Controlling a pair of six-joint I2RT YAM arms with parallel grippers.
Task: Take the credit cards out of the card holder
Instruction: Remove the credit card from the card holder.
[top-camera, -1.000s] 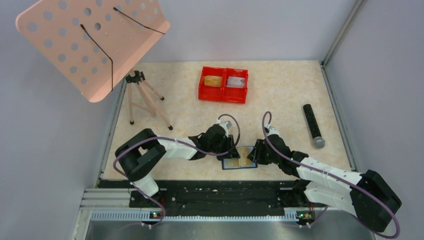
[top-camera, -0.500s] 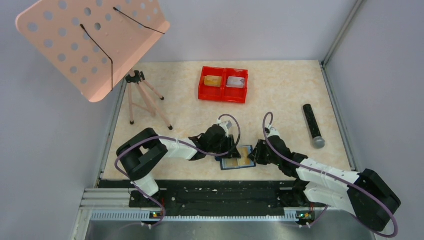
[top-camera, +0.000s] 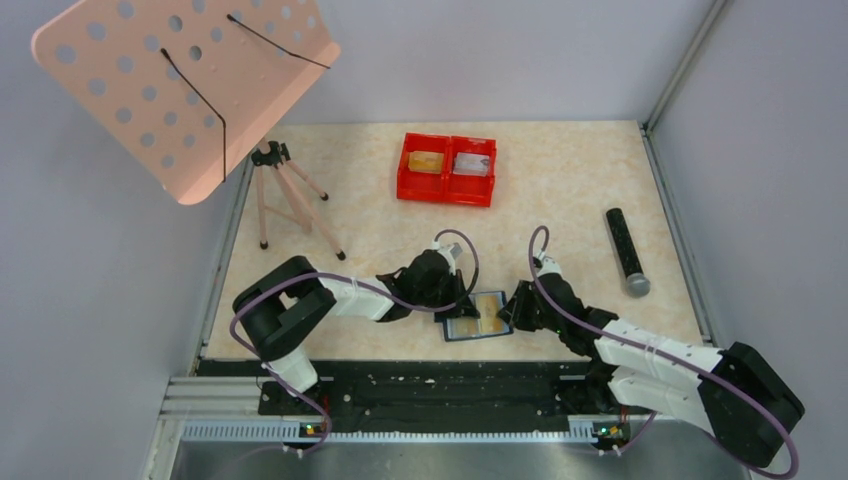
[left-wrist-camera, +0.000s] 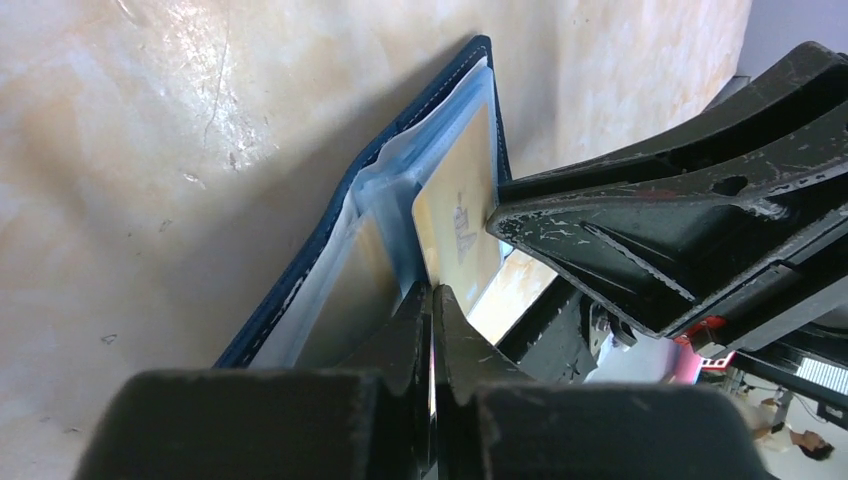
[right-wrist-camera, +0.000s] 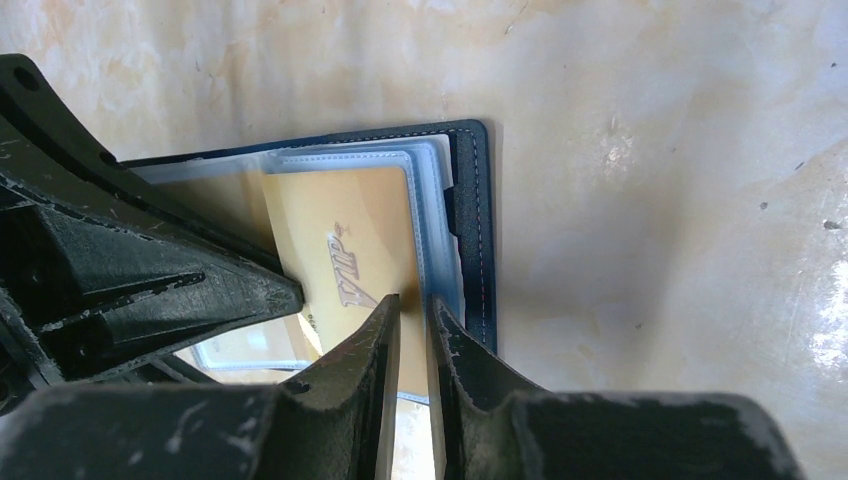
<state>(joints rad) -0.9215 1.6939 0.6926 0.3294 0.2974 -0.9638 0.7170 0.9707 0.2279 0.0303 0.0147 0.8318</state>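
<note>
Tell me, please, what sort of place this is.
Most likely a robot laboratory test cell, not a home or an office. A left arm and a right arm are bolted side by side at the near edge of a table, and plain grey walls close it in.

ROOM | walls (top-camera: 500, 60) were plain pale grey, with a metal post (top-camera: 682, 62) at the far right corner | counter (top-camera: 570, 180) was beige marble-patterned, evenly lit, faintly glossy | black strip (top-camera: 430, 385) and aluminium rail (top-camera: 400, 432) ran along its near edge | small tripod (top-camera: 285, 195) stood by its left edge, under a tilted pink perforated panel (top-camera: 170, 80)
</note>
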